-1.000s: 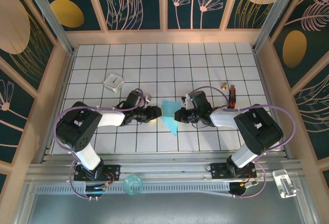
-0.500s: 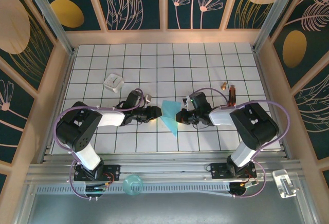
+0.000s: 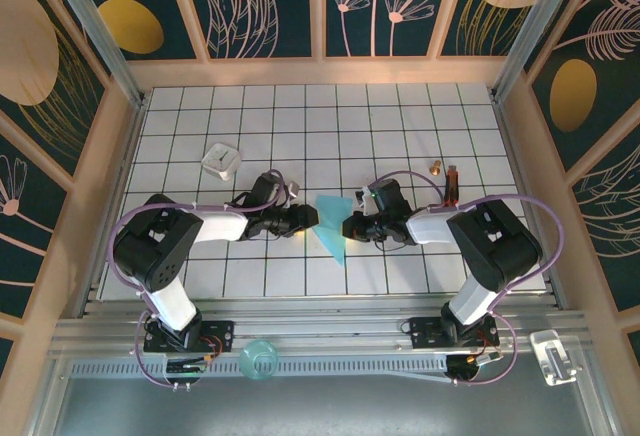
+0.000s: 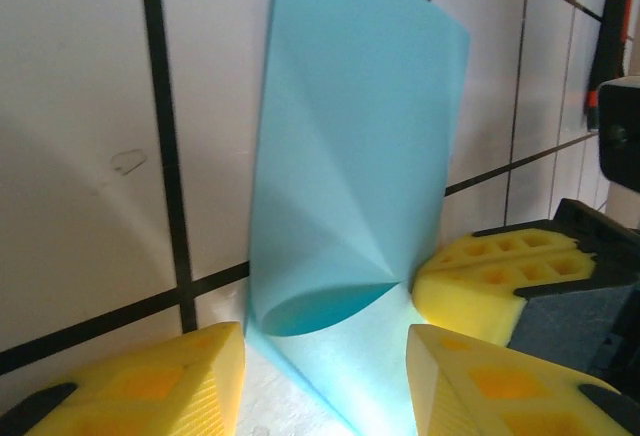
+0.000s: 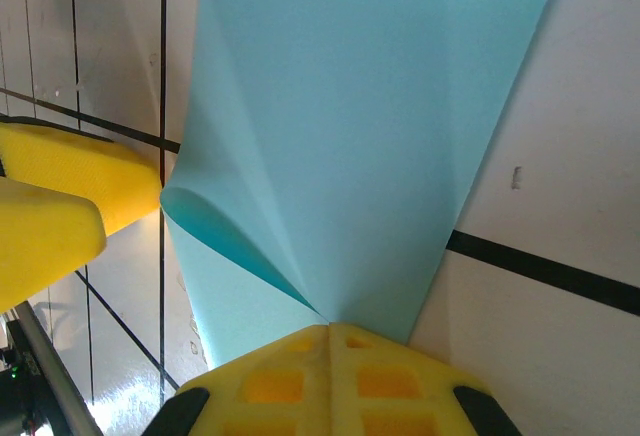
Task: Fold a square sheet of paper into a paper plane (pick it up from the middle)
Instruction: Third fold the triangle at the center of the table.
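Gridded tabletop (image 3: 400, 116) underlies the light-blue paper (image 3: 333, 224), creased and curling.

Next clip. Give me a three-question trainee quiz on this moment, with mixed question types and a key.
1. True or false: the right gripper is shut on the light-blue paper.
2. Where is the white block? A) left of the paper, apart from it; B) lying on the paper; C) between the right gripper's fingers.
3. Fill in: the left gripper has its jaws ____, with one pad on each side of the paper.
Key: 1 true; 2 A; 3 open.
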Robot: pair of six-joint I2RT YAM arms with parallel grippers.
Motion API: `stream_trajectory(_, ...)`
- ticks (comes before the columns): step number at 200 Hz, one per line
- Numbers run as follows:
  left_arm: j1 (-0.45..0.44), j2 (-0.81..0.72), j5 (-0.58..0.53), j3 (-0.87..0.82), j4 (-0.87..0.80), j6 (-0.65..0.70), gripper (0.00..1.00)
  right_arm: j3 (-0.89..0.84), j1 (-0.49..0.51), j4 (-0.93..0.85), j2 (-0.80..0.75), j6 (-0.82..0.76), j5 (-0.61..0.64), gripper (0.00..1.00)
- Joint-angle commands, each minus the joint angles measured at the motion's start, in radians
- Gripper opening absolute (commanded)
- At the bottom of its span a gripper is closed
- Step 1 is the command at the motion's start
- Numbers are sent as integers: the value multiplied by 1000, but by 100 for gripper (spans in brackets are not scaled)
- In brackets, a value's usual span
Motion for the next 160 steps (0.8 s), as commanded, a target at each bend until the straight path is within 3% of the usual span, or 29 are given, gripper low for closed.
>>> stream_trajectory(1,-6,4,-28,16,-61,16,47,-12,-4,-32,26,-35,46,0)
stream_trajectory(160,-13,49,58,23,46,-79,48,-20,-5,-28,24,-39,46,0)
